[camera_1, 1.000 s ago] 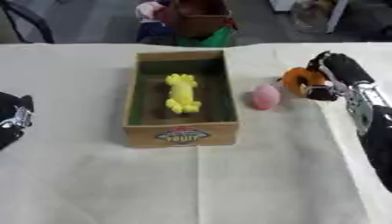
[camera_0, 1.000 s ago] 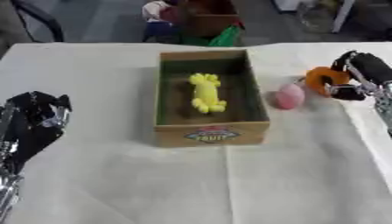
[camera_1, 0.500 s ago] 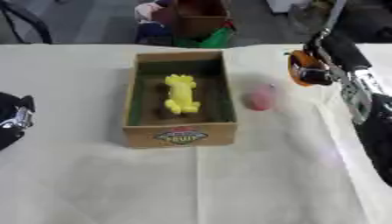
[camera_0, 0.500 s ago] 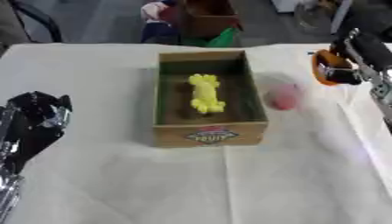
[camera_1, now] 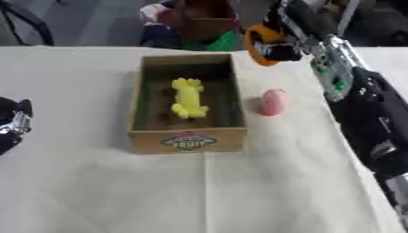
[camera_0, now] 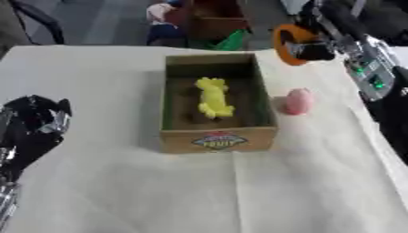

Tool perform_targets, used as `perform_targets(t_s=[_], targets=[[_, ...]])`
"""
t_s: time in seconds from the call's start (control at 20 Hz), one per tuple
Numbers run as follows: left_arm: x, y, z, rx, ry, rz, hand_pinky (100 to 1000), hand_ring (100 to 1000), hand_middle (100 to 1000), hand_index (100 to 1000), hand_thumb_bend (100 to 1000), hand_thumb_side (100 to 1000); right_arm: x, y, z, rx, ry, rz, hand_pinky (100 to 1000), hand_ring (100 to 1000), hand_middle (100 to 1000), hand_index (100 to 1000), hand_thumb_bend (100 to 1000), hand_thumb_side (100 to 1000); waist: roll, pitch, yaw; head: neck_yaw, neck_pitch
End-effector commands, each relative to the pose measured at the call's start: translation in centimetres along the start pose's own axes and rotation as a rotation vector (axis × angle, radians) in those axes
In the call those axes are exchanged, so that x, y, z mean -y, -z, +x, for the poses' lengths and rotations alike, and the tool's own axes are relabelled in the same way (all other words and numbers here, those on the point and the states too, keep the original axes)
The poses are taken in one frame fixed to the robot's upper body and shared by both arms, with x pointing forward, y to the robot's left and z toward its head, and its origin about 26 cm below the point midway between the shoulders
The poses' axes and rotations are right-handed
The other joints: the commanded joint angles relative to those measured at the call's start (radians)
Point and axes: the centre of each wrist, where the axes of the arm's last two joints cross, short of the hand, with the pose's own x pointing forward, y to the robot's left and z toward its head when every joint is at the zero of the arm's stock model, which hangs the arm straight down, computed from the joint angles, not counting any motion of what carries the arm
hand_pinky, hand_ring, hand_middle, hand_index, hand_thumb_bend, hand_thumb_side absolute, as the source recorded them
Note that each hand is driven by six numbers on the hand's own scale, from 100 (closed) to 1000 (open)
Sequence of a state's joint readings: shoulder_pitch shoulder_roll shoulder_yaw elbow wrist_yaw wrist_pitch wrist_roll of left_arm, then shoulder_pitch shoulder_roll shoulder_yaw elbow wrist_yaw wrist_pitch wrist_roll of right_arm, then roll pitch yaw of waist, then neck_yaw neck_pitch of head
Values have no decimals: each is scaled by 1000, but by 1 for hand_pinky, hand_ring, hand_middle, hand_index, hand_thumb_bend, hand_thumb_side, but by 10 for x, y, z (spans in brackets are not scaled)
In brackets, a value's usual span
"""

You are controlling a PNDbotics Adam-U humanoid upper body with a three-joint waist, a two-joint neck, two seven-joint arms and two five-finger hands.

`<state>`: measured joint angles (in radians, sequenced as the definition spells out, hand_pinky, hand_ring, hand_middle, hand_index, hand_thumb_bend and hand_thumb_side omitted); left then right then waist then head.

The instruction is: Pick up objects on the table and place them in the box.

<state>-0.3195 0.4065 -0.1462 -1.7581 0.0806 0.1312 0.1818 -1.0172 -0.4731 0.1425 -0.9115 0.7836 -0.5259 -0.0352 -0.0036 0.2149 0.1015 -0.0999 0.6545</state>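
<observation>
An open cardboard box [camera_0: 217, 134] stands mid-table with a yellow toy [camera_0: 212, 96] lying inside it. A pink egg-shaped object [camera_0: 297, 101] rests on the cloth just right of the box. My right hand [camera_0: 315, 32] is raised above the box's far right corner, fingers curled round an orange object [camera_0: 285, 43]. My left hand [camera_0: 36, 124] rests at the left edge of the table, fingers relaxed, holding nothing.
A white cloth covers the table [camera_0: 199, 191]. Beyond the far edge sit a brown box [camera_1: 203, 20] with green and blue items and a doll-like figure [camera_0: 163, 13]. Bare cloth lies in front of the box.
My right hand has lifted the orange object off the table and carried it up and leftward toward the box's far right corner. The pink object and left hand stayed put.
</observation>
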Motion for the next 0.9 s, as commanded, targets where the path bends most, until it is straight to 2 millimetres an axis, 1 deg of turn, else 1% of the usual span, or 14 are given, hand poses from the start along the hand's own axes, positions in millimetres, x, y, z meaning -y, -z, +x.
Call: perform_targets(t_s=[0.05,0.2,0.25,0.3,0.4,0.45,0.55,0.6,0.7,0.9], targets=[[-2,4,9,35,6,-7,466,360,275,494,189,212,9,14,8,56,-20,14,281,455,241,319,100,220,0,-20,2,-6,0],[-1,4,10,36,3,-10,466,360,275,494,190,212,-7,23,21,141,-16,102,318,475,266,349,100,234,-3,-19,9,-9,0],[-1,5,10,35,3,-10,466,360,275,494,189,212,-10,24,24,163,-17,128,359,501,317,394,100,251,-4,-19,9,-9,1],[-1,5,10,35,3,-11,466,360,275,494,190,212,-12,25,26,188,-23,162,402,530,382,454,100,268,-5,-19,10,-9,1],[-1,5,9,34,3,-12,466,360,275,494,191,212,-14,26,30,235,-36,237,525,630,585,651,100,302,-7,-20,9,-8,0],[-1,5,9,33,4,-12,467,361,275,494,191,212,-15,26,31,257,-42,286,609,722,748,785,100,361,-8,-20,8,-8,0],[-1,4,8,30,7,-12,466,361,275,495,190,212,-14,24,32,305,-53,381,666,771,858,888,100,410,-9,-22,5,-6,0],[-2,4,8,29,8,-11,466,361,275,495,190,212,-12,24,32,329,-55,412,682,785,888,912,100,417,-9,-23,3,-5,2],[-2,4,7,26,10,-10,467,362,276,495,190,212,-4,22,33,359,-51,438,693,798,899,922,100,433,-10,-26,-2,-3,4],[-3,3,5,20,14,-11,468,363,277,496,189,213,16,18,34,379,-28,425,707,814,930,948,100,443,-10,-31,-12,1,6]])
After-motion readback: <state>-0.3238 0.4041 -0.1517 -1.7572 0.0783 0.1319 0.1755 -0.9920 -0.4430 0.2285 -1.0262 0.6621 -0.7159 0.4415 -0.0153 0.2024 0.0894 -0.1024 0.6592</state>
